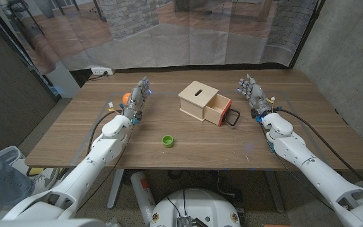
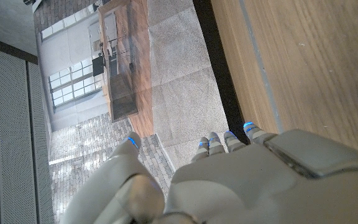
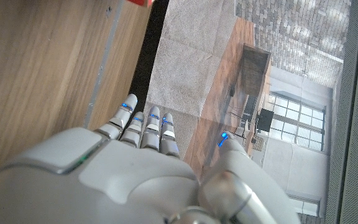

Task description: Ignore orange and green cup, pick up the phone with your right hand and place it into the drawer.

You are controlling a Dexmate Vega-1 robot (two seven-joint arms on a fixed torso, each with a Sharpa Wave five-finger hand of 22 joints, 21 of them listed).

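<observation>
Hands [image 1: 252, 91] spread and holding nothing at either side of the open wooden drawer box [image 1: 205, 103], we can't find the phone on the table [image 1: 188, 151], so we judge locating it comes first, skirting the green cup [image 1: 167, 141].

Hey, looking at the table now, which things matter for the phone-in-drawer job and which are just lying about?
For the job: right hand, open; wooden box with its red drawer pulled open. I cannot see a phone.

Lying about: green cup; orange behind the left hand.
</observation>
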